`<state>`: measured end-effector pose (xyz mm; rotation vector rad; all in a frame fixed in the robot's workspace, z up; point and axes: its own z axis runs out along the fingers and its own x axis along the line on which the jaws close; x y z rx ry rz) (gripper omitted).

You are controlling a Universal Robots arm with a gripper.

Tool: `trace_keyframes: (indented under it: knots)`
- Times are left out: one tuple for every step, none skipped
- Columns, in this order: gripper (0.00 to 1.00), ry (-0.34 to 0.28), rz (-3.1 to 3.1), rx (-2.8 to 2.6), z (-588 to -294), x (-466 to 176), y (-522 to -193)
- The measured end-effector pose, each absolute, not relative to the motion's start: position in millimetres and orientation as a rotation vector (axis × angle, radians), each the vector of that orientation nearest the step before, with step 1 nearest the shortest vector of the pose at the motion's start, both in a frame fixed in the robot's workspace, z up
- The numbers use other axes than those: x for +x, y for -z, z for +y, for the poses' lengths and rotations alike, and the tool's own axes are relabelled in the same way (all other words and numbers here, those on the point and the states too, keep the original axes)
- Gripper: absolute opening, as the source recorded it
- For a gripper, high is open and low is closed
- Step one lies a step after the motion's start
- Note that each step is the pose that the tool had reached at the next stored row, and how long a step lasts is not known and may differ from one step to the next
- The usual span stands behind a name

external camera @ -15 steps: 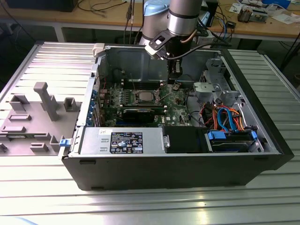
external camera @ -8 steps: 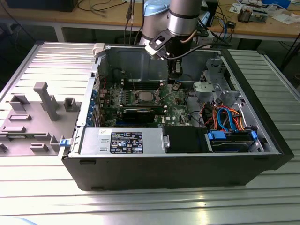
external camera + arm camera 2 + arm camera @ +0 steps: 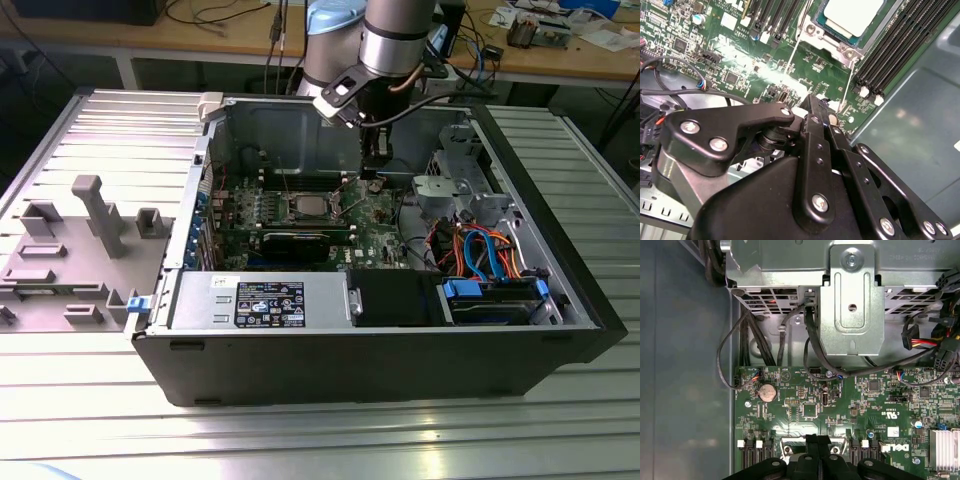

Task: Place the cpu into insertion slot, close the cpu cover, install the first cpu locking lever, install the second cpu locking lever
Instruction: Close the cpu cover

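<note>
The cpu [image 3: 852, 14], a silver-grey square, lies in the insertion slot [image 3: 847, 50] on the green motherboard [image 3: 375, 225]. The cpu cover [image 3: 812, 31] appears to stand open beside it, with the chip uncovered. Two thin wire levers [image 3: 790, 59] [image 3: 848, 85] stick out from the socket, unlatched. My gripper [image 3: 822, 107] hovers above the board beside the socket, toward the exterior view's right [image 3: 371, 178]. Its black fingers [image 3: 812, 442] are pressed together, with nothing visible between them.
The open case [image 3: 360, 360] holds a metal drive cage [image 3: 850, 295] with black cables [image 3: 812, 347], a coin battery [image 3: 767, 392], memory slots [image 3: 900, 45], a graphics card [image 3: 295, 238] and a power supply [image 3: 260, 300]. A grey fixture plate [image 3: 70, 240] lies outside on the exterior view's left.
</note>
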<state>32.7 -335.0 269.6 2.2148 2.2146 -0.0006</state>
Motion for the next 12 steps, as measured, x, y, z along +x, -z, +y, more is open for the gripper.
trace_keyframes:
  knots:
    - [0.11, 0.001, 2.215, 2.215, -335, 34, -270]
    - [0.11, 0.001, 2.215, 2.215, -335, 35, -270]
    - [0.11, 0.001, 2.215, 2.215, -335, 36, -270]
    - [0.11, 0.001, 2.215, 2.215, -335, 37, -270]
    - [0.11, 0.001, 2.215, 2.215, -335, 38, -270]
    - [0.11, 0.001, 2.215, 2.215, -335, 38, -270]
    - [0.11, 0.001, 2.215, 2.215, -335, 39, -270]
    - [0.11, 0.001, 2.215, 2.215, -335, 39, -269]
    - [0.11, 0.001, 2.215, 2.215, -335, 40, -269]
    - [0.11, 0.001, 2.215, 2.215, -335, 41, -269]
    - [0.11, 0.001, 2.215, 2.215, -335, 42, -269]
    - [0.11, 0.001, 2.215, 2.215, -335, 44, -268]
